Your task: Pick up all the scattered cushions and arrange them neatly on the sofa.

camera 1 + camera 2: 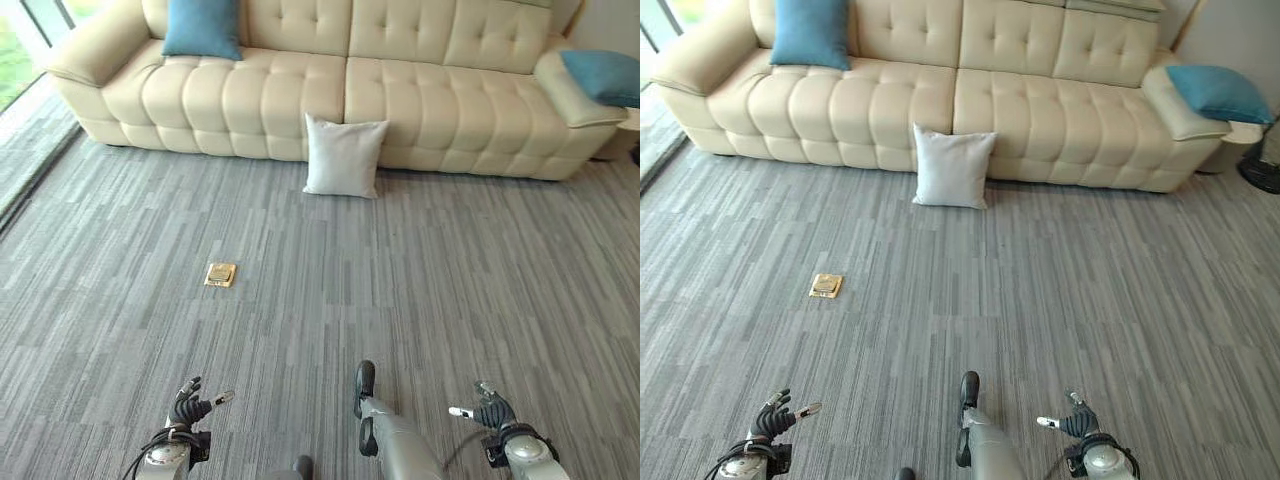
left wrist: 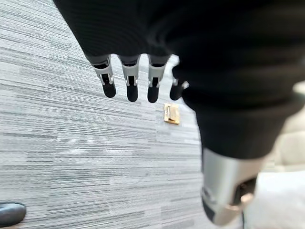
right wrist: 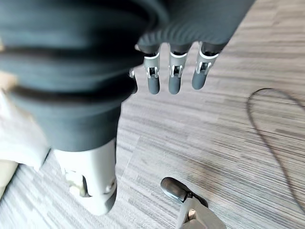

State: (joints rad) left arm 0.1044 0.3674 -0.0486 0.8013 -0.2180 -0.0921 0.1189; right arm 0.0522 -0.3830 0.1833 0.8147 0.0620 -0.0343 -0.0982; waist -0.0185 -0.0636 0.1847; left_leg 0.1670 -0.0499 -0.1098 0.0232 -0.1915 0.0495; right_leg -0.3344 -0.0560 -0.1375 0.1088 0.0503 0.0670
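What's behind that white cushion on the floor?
The white cushion stands on the grey carpet, leaning against the front of the cream sofa, right at the seam between its two seats. The strip of sofa base and carpet directly behind it is covered.

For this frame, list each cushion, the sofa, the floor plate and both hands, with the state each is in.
White cushion: on the carpet, upright, leaning against the sofa front.
Left blue cushion: on the sofa seat, propped against the backrest.
Right blue cushion: lying on the sofa's armrest.
Sofa: middle seats bare.
Brass floor plate: flat in the carpet, closed.
Left hand: open, empty, high above the carpet.
Right hand: open, empty, high above the carpet.
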